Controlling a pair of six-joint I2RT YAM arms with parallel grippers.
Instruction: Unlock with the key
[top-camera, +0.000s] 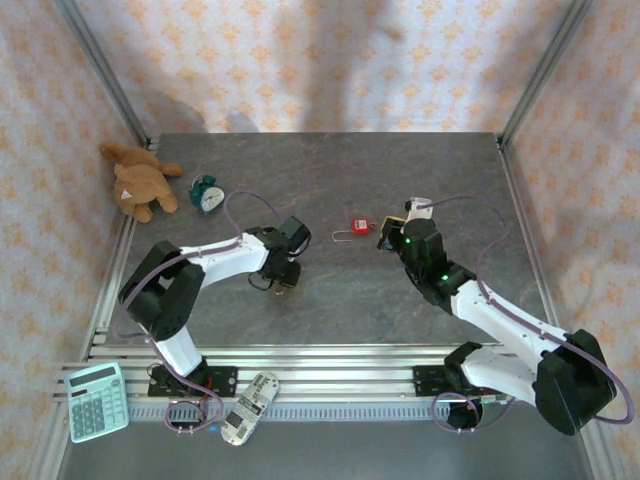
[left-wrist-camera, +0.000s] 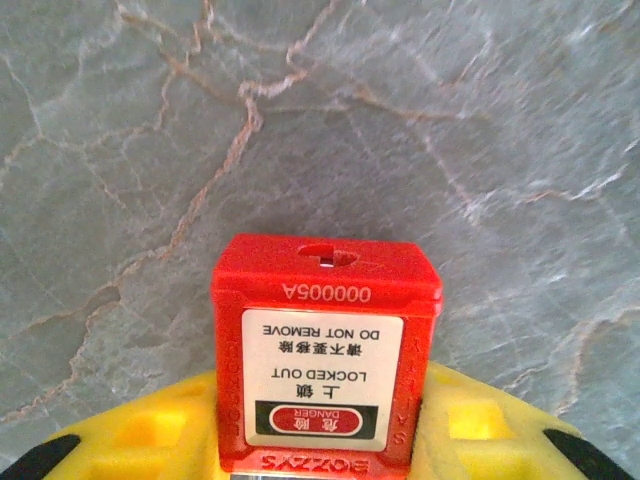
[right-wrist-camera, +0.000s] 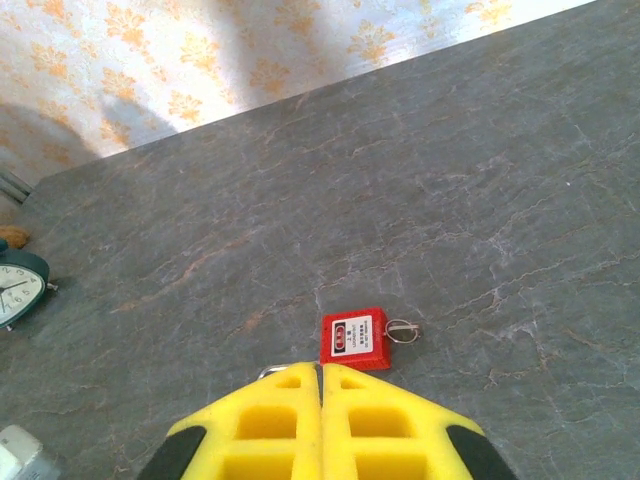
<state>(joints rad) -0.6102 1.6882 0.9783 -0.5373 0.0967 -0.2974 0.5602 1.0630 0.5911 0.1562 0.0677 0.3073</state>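
**Top external:** bright, even, diffuse light from overhead. Soft grey shadows smear the back wall (top-camera: 330, 50) at 12 and 10 o'clock. The arms (top-camera: 210, 255) throw only faint, short shadows on the table (top-camera: 400, 180). The corner posts (top-camera: 105, 70) splay outward toward the edges, a wide-lens bend. Focus is sharp throughout.

**Left wrist:** close range. The red padlock (left-wrist-camera: 325, 330) label is crisp and legible, with a mild sheen. The yellow left fingers (left-wrist-camera: 140, 435) at 6 o'clock are slightly soft. Stone veins are sharp.

**Right wrist:** the wall is washed out at 1 o'clock, with a grey shadow at 10. The tabletop is paler toward 12. The right fingers (right-wrist-camera: 270, 425) at 6 are saturated and a little soft.
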